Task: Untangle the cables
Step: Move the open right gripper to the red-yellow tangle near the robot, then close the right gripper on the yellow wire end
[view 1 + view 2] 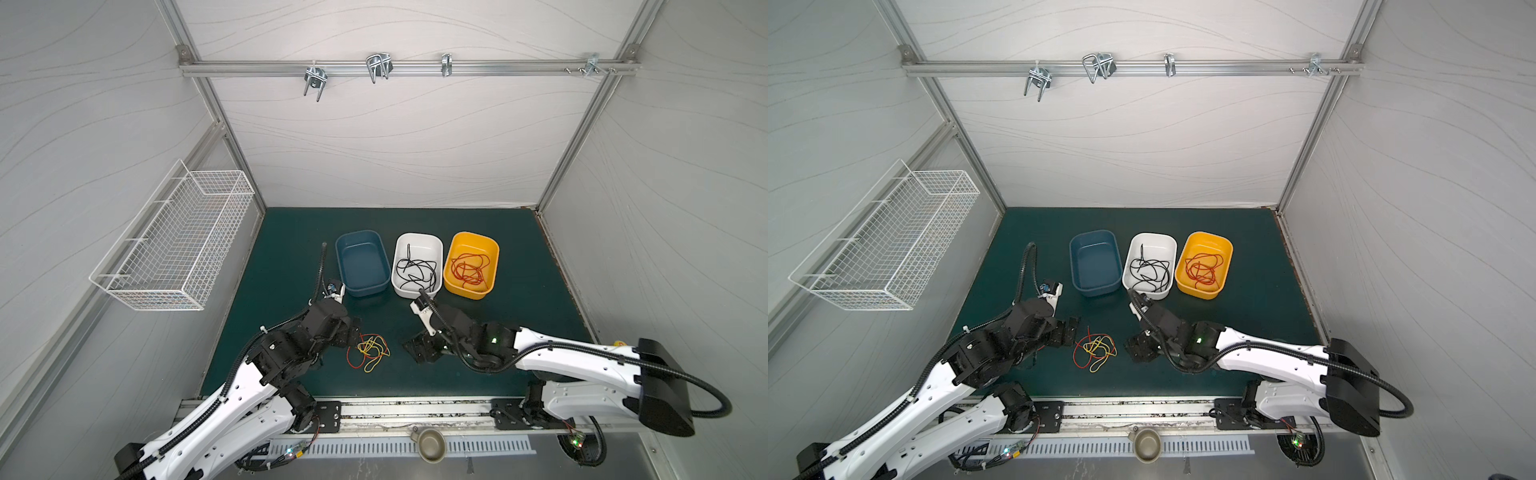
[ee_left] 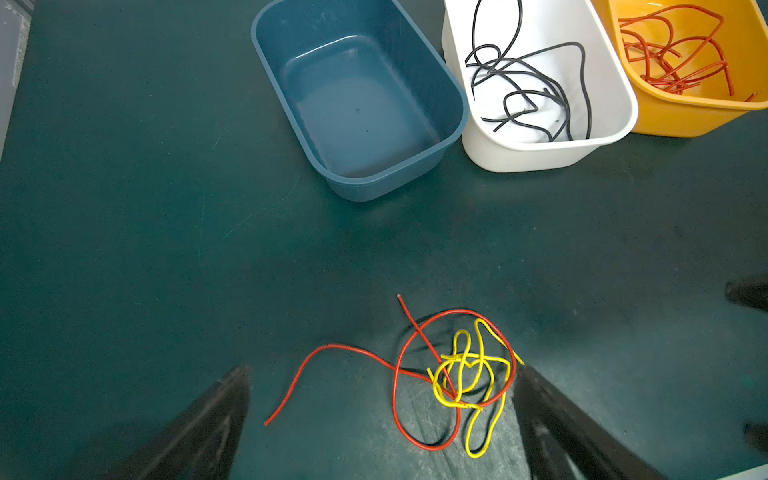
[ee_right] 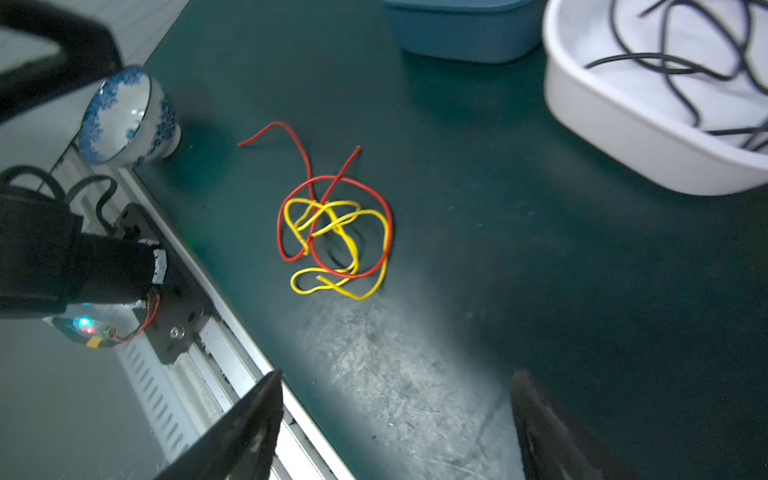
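A: Grippers, quick?
B: Left gripper jaws wide apart, nothing held. Right gripper same, apart + empty. Both low over the desk.
A: Task obj where?
B: Tangle = one red cable + one yellow cable, knotted, flat on the desk near its front edge, approx mid-width, btwn the two grippers. Rest looks sorted already: black cables in white tub, red cables in yellow tub, blue tub has nothing in it. Tubs in a row mid-desk, on the back-edge side of the tangle.
A: Nearer arm?
B: Left, imo. In left wrist view a yellow strand lies right at one fingertip; clump sits off-centre by that finger, but btwn the jaws. Right gripper is near but w/ bare desk in the gap; tangle lies from it toward the desk's left edge.
A: Long axis?
B: Clump itself roundish, no clear axis. Only long bit = red tail, leaving the clump toward the left edge, then curling to the front edge. Other red end pokes toward the back edge.
A: So next?
B: Guess: left shifts sideways to centre on a strand, grabs across it, not along; right pins the yellow. Risk: whole clump drags as one.
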